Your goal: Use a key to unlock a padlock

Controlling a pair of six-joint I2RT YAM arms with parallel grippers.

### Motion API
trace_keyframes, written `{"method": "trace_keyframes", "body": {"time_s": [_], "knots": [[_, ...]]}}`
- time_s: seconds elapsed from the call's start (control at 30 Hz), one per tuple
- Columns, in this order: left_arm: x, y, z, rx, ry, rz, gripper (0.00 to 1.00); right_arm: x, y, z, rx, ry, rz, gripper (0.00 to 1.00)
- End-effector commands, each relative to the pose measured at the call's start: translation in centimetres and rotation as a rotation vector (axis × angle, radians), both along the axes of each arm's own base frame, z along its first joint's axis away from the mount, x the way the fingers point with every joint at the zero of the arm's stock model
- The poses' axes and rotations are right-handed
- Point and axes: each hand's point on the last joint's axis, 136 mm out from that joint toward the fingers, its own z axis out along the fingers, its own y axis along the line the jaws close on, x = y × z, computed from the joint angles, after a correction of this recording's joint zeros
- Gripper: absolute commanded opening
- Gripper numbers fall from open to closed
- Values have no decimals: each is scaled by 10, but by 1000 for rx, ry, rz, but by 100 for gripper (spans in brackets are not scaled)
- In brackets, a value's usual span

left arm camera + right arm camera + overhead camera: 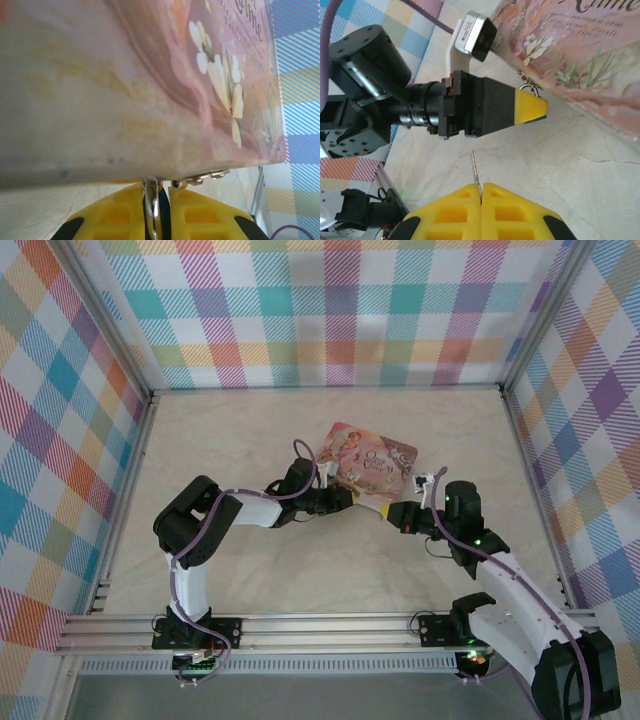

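At the middle of the table (pixel 230 440), just in front of the pink tin (pixel 366 462), we see the two grippers nearly tip to tip. The left gripper (pixel 347 500) has its yellow fingers (pixel 112 217) drawn narrow on the padlock (pixel 152 200). In its wrist view the thin silvery shackle rises from the slit between them to the tin's lower edge, just beside a small metal latch (pixel 200 178). We can barely make out the blue body. From the right wrist a dark blue sliver shows under that gripper's yellow tip, which lies close against the tin's side.

The right gripper (pixel 481 186) has its fingers pressed together on the key (pixel 475 167). The thin pale blade sticks straight out from between the fingertips, pointing toward the left gripper's dark body. It stops short of it, with bare table showing in the gap. The key is near the padlock but apart from it. We cannot tell whether the shackle is latched.
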Motion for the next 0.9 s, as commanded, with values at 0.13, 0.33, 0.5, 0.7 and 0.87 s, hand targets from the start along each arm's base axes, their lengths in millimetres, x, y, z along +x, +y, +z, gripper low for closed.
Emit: {"method": "trace_keyframes", "body": {"time_s": [0.13, 0.33, 0.5, 0.7, 0.87], "knots": [[-7, -20, 18, -82, 99, -38, 11, 4, 5, -8, 87, -7, -58, 0], [-4, -23, 28, -115, 106, -30, 11, 9, 14, -23, 107, -5, -103, 0], [-4, -24, 33, -124, 102, -30, 11, 14, 21, -33, 116, 1, -140, 0], [-2, -26, 40, -145, 99, -30, 11, 23, 25, -39, 164, 31, -192, 0], [-1, -25, 44, -149, 92, -25, 11, 23, 33, -42, 175, 52, -175, 0]]}}
